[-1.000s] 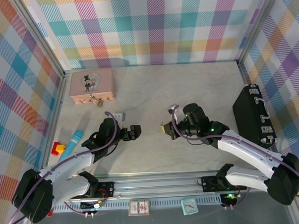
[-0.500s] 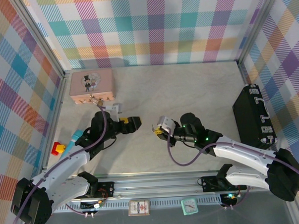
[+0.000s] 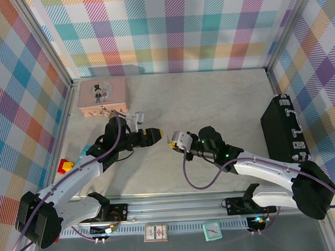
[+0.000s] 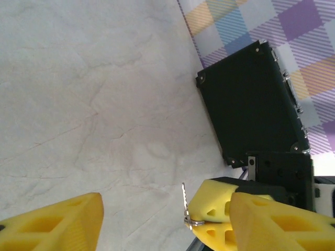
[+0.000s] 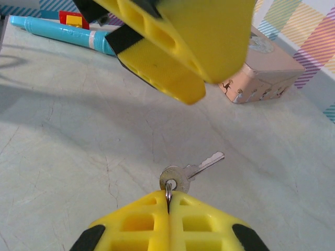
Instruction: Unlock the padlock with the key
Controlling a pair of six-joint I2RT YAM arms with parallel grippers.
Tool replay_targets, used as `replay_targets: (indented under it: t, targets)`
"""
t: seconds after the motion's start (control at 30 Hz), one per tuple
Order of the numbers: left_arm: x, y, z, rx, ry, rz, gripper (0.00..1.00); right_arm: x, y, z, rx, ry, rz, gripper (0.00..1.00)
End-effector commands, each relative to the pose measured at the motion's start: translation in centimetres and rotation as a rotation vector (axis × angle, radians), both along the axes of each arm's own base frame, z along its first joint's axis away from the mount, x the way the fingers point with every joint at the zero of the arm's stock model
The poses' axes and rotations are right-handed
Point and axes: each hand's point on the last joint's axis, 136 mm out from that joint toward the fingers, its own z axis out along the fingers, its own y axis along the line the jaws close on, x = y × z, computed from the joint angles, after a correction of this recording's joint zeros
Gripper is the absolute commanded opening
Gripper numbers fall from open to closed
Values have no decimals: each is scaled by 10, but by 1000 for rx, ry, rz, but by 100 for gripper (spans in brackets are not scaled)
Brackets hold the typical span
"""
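1. Top external view: the left gripper [image 3: 157,135] and the right gripper [image 3: 171,141] are seen tip to tip over the middle of the table [image 3: 210,96], near each other but apart. The padlock [image 3: 105,111] is seen just in front of the pink tin [image 3: 102,94] at the far left. It is partly hidden by the left arm's cable and lies well apart from both grippers. A black case [image 3: 284,129] is laid by the right wall. A blue pen [image 3: 86,152] and a red block [image 3: 64,165] are seen near the left wall.

2. Left wrist view: the left gripper's yellow fingers [image 4: 52,227] are seen parted, and nothing is held by them. Between them in the frame, the right gripper's fingertips are seen, with the key [image 4: 184,201] carried at their end. The black case is seen beyond.

3. Right wrist view: the right gripper's jaws are pressed together on the key's ring. The key is held just ahead of the tips, above the table, with its blade turned toward the pink tin. Both fingers of the left gripper are seen above the key, not touching it.
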Motion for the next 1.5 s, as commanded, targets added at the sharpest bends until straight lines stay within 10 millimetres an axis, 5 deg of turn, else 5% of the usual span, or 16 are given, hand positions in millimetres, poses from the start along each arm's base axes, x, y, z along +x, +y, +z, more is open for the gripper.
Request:
replay_targets:
  t: [0.0, 0.53, 1.47]
  targets:
    - [2, -7, 6, -23, 32, -26, 57, 3, 12, 15, 17, -67, 16, 0]
    - [5, -21, -9, -15, 88, -76, 37, 7, 28, 15, -9, -109, 22, 0]
    - [7, -21, -15, 8, 93, -80, 5, 12, 28, 9, -34, -110, -10, 0]
